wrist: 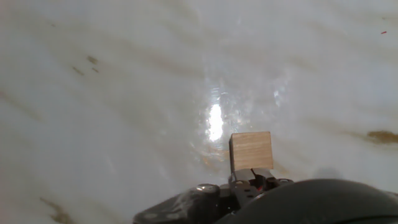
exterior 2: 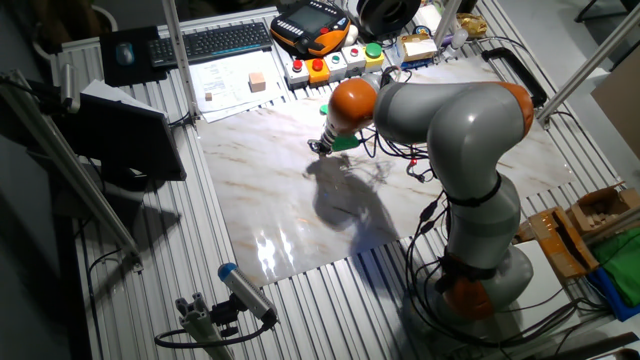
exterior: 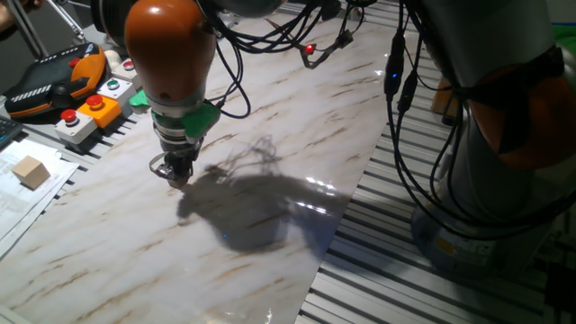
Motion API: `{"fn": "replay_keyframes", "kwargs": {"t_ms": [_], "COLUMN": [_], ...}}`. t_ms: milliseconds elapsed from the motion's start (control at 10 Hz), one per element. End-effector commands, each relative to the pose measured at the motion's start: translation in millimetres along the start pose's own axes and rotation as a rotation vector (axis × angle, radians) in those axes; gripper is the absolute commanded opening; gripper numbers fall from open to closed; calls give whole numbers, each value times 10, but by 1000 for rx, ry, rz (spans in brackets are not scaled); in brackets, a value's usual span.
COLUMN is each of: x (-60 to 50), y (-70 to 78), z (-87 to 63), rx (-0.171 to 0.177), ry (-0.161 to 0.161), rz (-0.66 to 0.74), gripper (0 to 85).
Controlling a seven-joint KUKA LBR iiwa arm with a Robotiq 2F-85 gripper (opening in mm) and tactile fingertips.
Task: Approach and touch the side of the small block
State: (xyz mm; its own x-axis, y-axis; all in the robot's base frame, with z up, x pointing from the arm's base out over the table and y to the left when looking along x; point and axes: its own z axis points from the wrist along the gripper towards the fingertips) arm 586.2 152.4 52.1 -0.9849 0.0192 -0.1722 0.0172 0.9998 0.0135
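Observation:
The small block (wrist: 251, 150) is a tan wooden cube on the marble board (exterior: 297, 135). In the hand view it stands right against the dark gripper tip (wrist: 252, 182), at the lower middle. I cannot tell whether they touch. In both fixed views the gripper (exterior: 177, 173) (exterior 2: 318, 148) is low over the board's left part. Its fingers are close together with nothing between them. The small block just shows under the fingertips in one of these views; in the other the fingers hide it.
A larger, paler wooden block (exterior: 31, 171) (exterior 2: 257, 82) lies on papers off the board's edge. Button boxes (exterior: 85, 115) and an orange teach pendant (exterior: 54, 76) stand beyond it. Cables (exterior: 310, 49) hang over the far side. A keyboard (exterior 2: 228, 40) sits at the back.

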Motion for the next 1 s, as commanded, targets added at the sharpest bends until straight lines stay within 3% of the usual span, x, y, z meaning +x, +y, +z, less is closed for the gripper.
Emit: {"fn": "replay_keyframes", "kwargs": {"t_ms": [0, 400, 900], "x": [17, 72, 164], "y": [-4, -34, -113], "z": [-32, -59, -147], "rx": [11, 29, 39], "ry": [52, 113, 131], "rz": [-7, -23, -42], "gripper": [7, 7, 7]}}
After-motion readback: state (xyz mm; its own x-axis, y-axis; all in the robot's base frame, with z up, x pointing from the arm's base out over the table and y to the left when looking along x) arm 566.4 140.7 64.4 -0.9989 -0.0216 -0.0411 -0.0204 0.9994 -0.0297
